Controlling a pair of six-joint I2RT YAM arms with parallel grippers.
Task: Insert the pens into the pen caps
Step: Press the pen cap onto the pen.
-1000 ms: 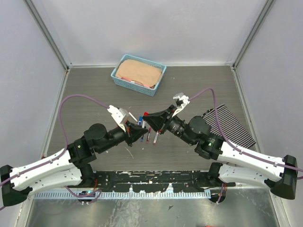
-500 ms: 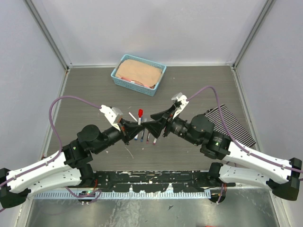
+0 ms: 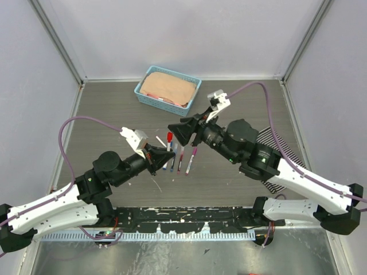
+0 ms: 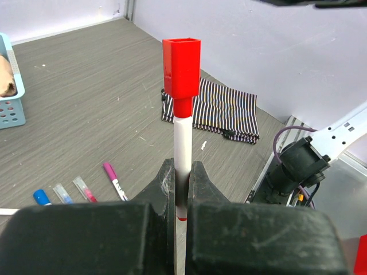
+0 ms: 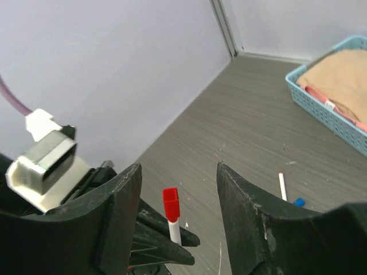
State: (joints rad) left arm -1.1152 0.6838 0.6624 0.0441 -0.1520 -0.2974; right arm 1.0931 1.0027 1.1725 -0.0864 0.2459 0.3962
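My left gripper [image 4: 182, 179] is shut on the white barrel of a pen [image 4: 182, 140] and holds it upright. A red pen cap [image 4: 182, 64] sits on that pen's upper end, also visible as the red cap [image 3: 170, 137] from above. My right gripper [image 5: 179, 169] is open, its fingers apart on either side of the red cap [image 5: 170, 203] and back from it, touching nothing. Several more pens lie side by side on the table, among them a magenta one [image 3: 193, 156]. A loose white pen [image 5: 282, 186] lies near a blue cap [image 5: 299, 201].
A blue basket [image 3: 140, 91] holding a tan cloth stands at the back of the table. A striped cloth [image 3: 287, 152] lies on the right, under my right arm. Grey walls close the table on three sides.
My right gripper has opened, let go of the red cap and risen, mostly straight up. The cap stays on the pen that my left gripper holds.
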